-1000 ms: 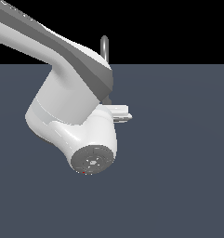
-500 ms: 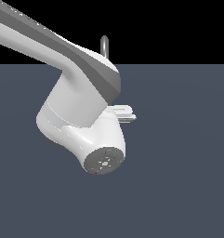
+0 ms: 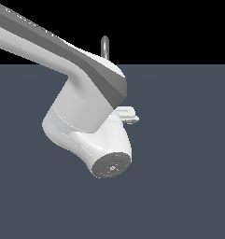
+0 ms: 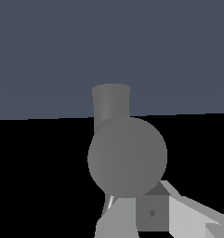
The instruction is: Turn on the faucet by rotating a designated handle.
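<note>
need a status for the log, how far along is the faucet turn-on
Done: the arm has reached the faucet; in the exterior view only its spout tip shows above the arm. In hand: the wrist view shows a grey faucet part in the middle of the frame close ahead, with a finger beside it. The handle cannot be made out, nor any contact. Left: as far as visible, rotating the handle.

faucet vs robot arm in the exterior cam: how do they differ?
Size: the faucet shows only as a thin arched sliver; the robot arm fills much of the frame.
Colour: the faucet is grey metallic; the arm is white with grey panels.
Visibility: the arm is in full view in front; the faucet sits behind it, mostly hidden, only its top showing.
Shared: both have glossy highlights.
</note>
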`<state>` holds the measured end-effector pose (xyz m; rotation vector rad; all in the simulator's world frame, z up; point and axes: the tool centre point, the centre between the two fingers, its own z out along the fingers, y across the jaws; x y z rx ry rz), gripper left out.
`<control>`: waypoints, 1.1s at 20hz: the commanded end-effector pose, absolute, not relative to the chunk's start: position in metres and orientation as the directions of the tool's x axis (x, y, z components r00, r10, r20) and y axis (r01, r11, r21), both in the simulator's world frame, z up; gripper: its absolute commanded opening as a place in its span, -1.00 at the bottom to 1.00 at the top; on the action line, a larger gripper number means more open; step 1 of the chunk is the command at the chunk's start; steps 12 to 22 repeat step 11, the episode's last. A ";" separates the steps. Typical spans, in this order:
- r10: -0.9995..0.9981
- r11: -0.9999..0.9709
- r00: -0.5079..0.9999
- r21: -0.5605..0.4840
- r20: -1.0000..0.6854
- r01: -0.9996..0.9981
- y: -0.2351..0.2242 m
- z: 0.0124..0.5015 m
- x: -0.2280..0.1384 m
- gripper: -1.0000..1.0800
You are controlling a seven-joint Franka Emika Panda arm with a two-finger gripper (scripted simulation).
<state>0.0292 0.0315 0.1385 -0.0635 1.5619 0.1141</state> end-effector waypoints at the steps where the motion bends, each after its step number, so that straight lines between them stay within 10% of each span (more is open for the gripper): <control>1: 0.018 0.997 -0.007 0.019 -1.000 -0.077 0.008 0.126 0.029 -1.00; 22: 0.001 1.000 0.000 0.001 -1.000 -0.019 -0.036 0.103 0.029 -1.00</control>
